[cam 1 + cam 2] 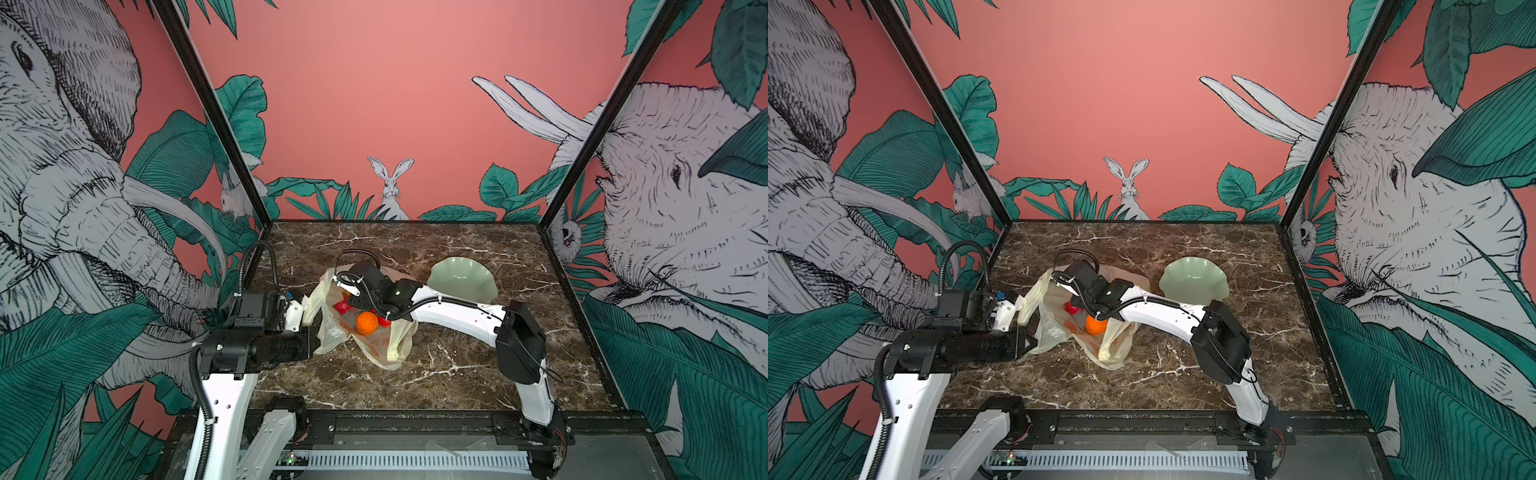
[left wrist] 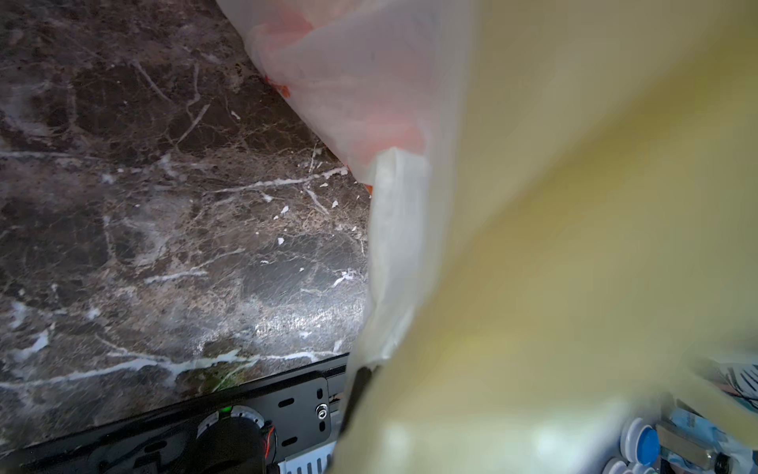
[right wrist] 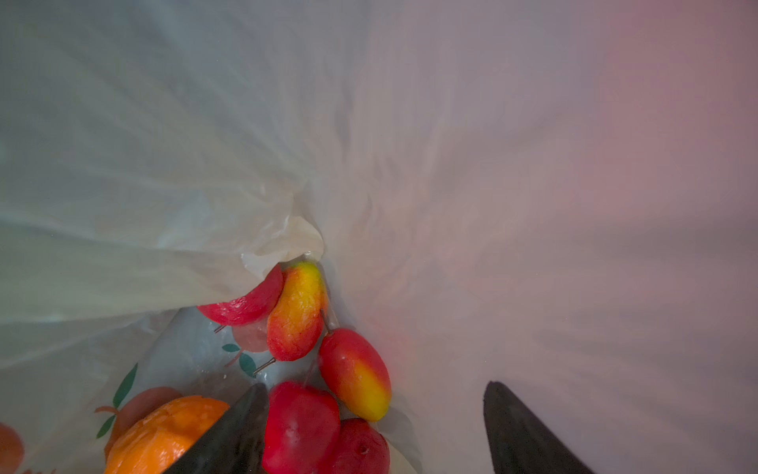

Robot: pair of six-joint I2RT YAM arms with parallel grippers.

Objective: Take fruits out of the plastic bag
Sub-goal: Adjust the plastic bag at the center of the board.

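The pale-yellow plastic bag point(image 1: 332, 332) point(image 1: 1054, 332) lies open on the marble table point(image 1: 457, 365). My left gripper point(image 1: 305, 309) is shut on the bag's left rim and holds it up; bag film point(image 2: 533, 246) fills most of the left wrist view. My right gripper point(image 3: 375, 385) is inside the bag, open, with its dark fingers point(image 3: 234, 435) wide apart. Two round red fruits point(image 3: 301, 427) lie between the fingers, touching one of them. Two red-yellow oval fruits point(image 3: 355, 373) sit just beyond. An orange point(image 3: 164, 435) point(image 1: 367, 323) point(image 1: 1095, 325) lies outside that finger.
A pale green wavy-rimmed dish point(image 1: 461, 278) point(image 1: 1194, 278) stands just right of the bag, behind my right forearm point(image 1: 453, 311). Printed walls close the table at the back and on both sides. A black rail point(image 2: 287, 402) runs along the front edge.
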